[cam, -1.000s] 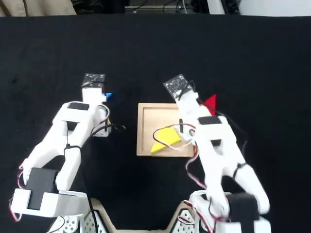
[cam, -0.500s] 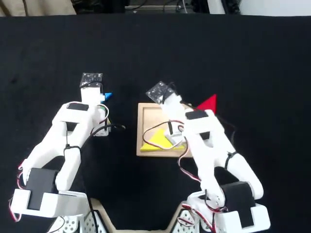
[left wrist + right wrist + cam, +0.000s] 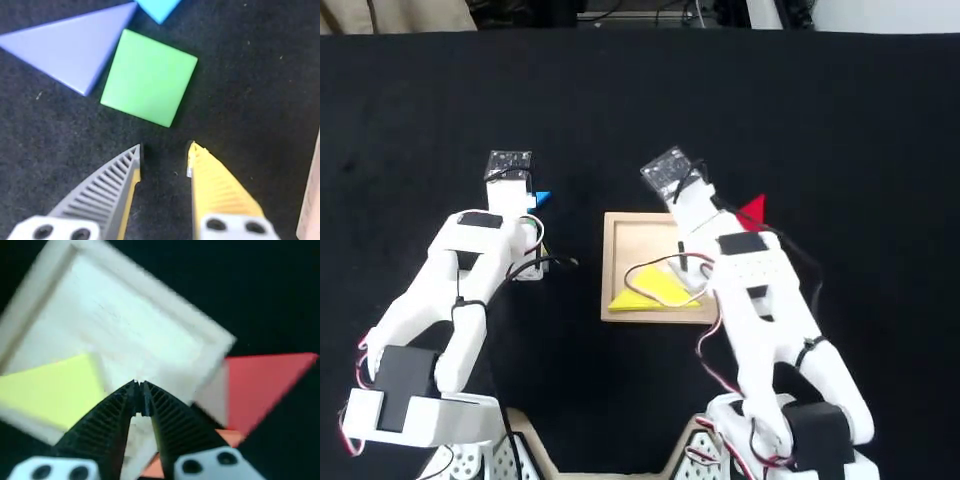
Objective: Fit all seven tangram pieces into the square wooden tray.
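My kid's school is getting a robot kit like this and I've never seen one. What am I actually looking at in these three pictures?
Two white robot arms sit side by side at a black table; each ends in two fingers for pinching. The wide picture looks down from a fixed camera above. The other two come from small cameras on the arms' wrists, looking along the fingers. In the middle lies a square wooden tray with a yellow piece in it; a red triangle lies just outside it. The left arm's fingers are open above the table, near a green square, a purple triangle and a light blue piece. The right arm's fingers are shut over the tray with nothing between them.
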Robot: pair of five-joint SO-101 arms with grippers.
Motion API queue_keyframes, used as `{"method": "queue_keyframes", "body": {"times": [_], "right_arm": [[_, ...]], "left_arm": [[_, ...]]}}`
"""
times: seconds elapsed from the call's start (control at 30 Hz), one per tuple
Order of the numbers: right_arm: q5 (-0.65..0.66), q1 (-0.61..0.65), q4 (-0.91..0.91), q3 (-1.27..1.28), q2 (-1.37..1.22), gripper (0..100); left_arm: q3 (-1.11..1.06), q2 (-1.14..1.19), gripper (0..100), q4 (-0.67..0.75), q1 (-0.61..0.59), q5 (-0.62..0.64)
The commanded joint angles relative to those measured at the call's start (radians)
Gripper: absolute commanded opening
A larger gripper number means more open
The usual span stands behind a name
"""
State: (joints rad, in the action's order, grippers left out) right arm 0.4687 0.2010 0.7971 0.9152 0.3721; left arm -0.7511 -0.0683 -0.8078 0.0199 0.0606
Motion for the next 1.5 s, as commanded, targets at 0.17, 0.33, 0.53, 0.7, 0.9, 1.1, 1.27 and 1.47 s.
{"method": "queue_keyframes", "body": {"times": [0.17,0.33,0.53,0.7,0.9,1.1,1.27,1.47], "right_arm": [[-0.005,0.175,0.104,-0.045,0.028,1.1],[0.017,0.173,0.049,-0.012,-0.008,1.1],[0.069,0.13,0.051,-0.082,-0.182,1.1],[0.074,-0.008,0.054,-0.177,-0.3,1.1],[0.071,-0.037,0.112,-0.226,-0.3,1.1],[-0.006,-0.068,0.055,-0.174,-0.094,1.1],[-0.029,-0.066,-0.08,-0.179,-0.162,1.1],[-0.028,-0.064,-0.069,-0.383,-0.404,1.1]], "left_arm": [[0.01,-0.038,16,0.009,-0.008,0.009],[0.01,-0.038,16,0.009,-0.008,0.009],[0.005,-0.04,16,0.009,-0.008,0.009],[0.005,-0.04,16,0.009,-0.008,0.009],[0.005,-0.04,16,0.009,-0.008,0.009],[0.01,-0.037,16,0.009,-0.008,0.009],[0.01,-0.035,16,0.009,-0.008,0.009],[0.012,-0.035,16,0.018,-0.008,0.009]]}}
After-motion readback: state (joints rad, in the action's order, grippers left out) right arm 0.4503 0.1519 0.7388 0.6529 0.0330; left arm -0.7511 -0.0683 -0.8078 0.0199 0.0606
